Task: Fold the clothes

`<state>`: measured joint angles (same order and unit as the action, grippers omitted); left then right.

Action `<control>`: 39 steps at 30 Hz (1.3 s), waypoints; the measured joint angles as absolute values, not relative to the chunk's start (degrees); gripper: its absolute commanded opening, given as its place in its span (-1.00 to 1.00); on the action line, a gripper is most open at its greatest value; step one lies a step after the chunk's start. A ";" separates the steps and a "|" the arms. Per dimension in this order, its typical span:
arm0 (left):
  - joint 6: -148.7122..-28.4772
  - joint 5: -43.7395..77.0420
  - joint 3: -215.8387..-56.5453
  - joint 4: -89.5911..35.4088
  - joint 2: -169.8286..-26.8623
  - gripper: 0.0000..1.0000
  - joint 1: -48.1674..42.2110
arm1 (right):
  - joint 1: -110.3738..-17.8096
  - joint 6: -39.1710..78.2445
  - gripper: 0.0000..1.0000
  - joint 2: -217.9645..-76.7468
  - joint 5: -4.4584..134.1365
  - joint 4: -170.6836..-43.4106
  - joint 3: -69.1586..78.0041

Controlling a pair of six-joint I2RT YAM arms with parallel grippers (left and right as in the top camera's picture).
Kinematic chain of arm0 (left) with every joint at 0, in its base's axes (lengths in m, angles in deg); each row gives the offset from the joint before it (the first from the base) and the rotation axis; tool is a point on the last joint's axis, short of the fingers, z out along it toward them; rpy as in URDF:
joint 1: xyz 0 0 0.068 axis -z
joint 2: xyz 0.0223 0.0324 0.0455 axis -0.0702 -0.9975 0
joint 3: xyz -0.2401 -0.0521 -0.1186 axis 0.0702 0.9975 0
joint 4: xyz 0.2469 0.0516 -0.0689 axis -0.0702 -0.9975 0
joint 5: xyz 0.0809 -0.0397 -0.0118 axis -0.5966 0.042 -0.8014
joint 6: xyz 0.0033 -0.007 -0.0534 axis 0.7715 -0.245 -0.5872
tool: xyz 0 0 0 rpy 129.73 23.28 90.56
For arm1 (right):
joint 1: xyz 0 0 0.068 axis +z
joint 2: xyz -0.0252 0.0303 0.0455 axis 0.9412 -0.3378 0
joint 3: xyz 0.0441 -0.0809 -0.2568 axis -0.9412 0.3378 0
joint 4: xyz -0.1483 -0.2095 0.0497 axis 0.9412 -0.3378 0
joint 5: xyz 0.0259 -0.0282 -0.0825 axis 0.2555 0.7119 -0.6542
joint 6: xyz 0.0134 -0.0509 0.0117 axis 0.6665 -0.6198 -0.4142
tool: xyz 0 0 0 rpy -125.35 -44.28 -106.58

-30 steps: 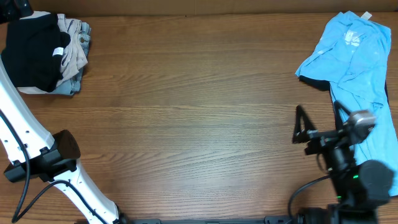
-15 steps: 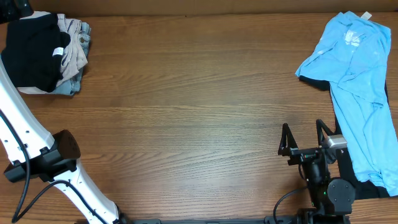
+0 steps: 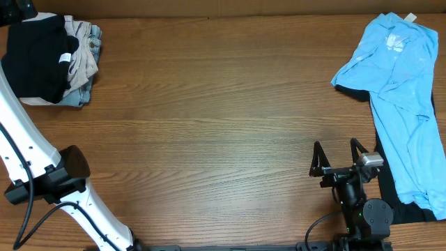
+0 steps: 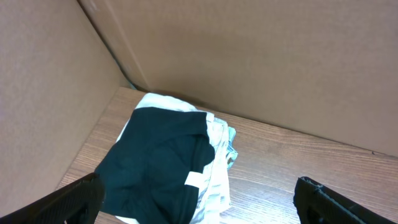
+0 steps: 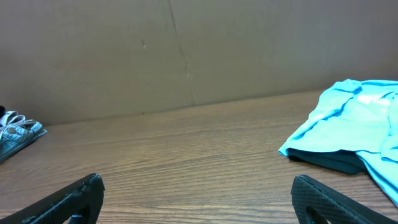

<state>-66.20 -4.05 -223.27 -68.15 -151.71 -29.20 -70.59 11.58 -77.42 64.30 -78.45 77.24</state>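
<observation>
From overhead, the right gripper (image 3: 337, 155) stands open and empty over the table (image 3: 209, 118), beside the light blue shirt (image 3: 401, 84) spread along the right edge. The folded black T-shirt (image 3: 35, 59) tops a stack (image 3: 85, 52) in the far left corner.

In the left wrist view, the left gripper (image 4: 199, 196) hangs above that T-shirt with its jaws wide apart and holds nothing.

In the right wrist view, the blue shirt lies to the right.

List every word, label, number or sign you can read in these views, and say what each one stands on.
No text can be read in any view.
The white label on the black T-shirt: too small to read, looks blank.
The pale print on the light blue shirt: blurred, unreadable.
The white tag at that shirt's top edge: too small to read.
</observation>
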 measured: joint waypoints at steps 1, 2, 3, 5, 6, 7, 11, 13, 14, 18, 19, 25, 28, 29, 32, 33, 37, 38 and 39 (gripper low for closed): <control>-66.20 -4.05 -223.27 -68.15 -151.71 1.00 -29.17 | -70.59 11.60 1.00 -77.42 64.30 -78.45 77.24; -66.20 -4.05 -223.27 -68.17 -151.71 1.00 -29.17 | -70.57 11.60 1.00 -77.42 64.28 -78.43 77.24; -66.20 -4.05 -223.27 -68.17 -151.71 1.00 -29.17 | -70.57 11.58 1.00 -77.42 64.30 -78.43 77.24; -66.20 -4.05 -223.27 -68.17 -151.71 1.00 -29.17 | -70.57 11.60 1.00 -77.42 64.28 -78.45 77.24; -66.20 -4.05 -223.27 -68.17 -151.71 0.99 -29.17 | -70.57 11.58 1.00 -77.42 64.30 -78.43 77.24; -66.18 -4.05 -223.27 -68.17 -151.71 1.00 -29.17 | -70.59 11.58 1.00 -77.42 64.33 -78.45 77.24; -66.20 -4.05 -223.27 -68.15 -151.71 1.00 -29.17 | -70.57 11.56 1.00 -77.42 64.30 -78.43 77.24; -66.18 -4.05 -223.27 -68.17 -151.71 1.00 -29.17 | -70.57 11.58 1.00 -77.42 64.30 -78.43 77.24; -66.20 -4.05 -223.27 -68.17 -151.71 1.00 -29.17 | -70.57 11.58 1.00 -77.42 64.30 -78.45 77.24; -66.18 -4.05 -223.27 -68.91 -151.71 1.00 -29.11 | -70.57 11.58 1.00 -77.42 64.30 -78.43 77.24; -66.20 -4.07 -223.18 -69.46 -151.69 1.00 -28.93 | -70.59 11.60 1.00 -77.42 64.28 -78.45 77.24; -66.20 -4.09 -207.18 -69.77 -143.32 1.00 -27.45 | -70.59 11.60 1.00 -77.42 64.30 -78.43 77.24; -66.20 -4.11 -194.92 -70.07 -134.79 0.99 -25.20 | -70.57 11.56 1.00 -77.42 64.30 -78.43 77.24; -66.20 -4.11 -191.01 -70.01 -131.56 1.00 -23.99 | -70.57 11.60 1.00 -77.42 64.30 -78.36 77.24; -66.20 -4.09 -180.06 -70.07 -121.13 1.00 -18.49 | -70.57 11.60 1.00 -77.42 64.30 -78.38 77.24; -66.18 -4.16 -177.11 -69.92 -117.94 1.00 -16.56 | -70.57 11.60 1.00 -77.42 64.30 -78.43 77.24; -65.92 -4.97 -164.08 -68.65 -104.21 0.99 -9.11 | -70.59 11.60 1.00 -77.42 64.28 -78.40 77.24; -65.90 -5.18 -161.22 -67.80 -101.13 1.00 -8.08 | -70.57 11.58 1.00 -77.42 64.30 -78.36 77.24; -65.83 -5.38 -158.38 -66.69 -98.12 1.00 -7.34 | -70.59 11.58 1.00 -77.42 64.30 -78.40 77.24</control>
<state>-65.83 -5.38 -158.38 -66.69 -98.12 -7.34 -70.59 11.58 -77.42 64.30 -78.40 77.24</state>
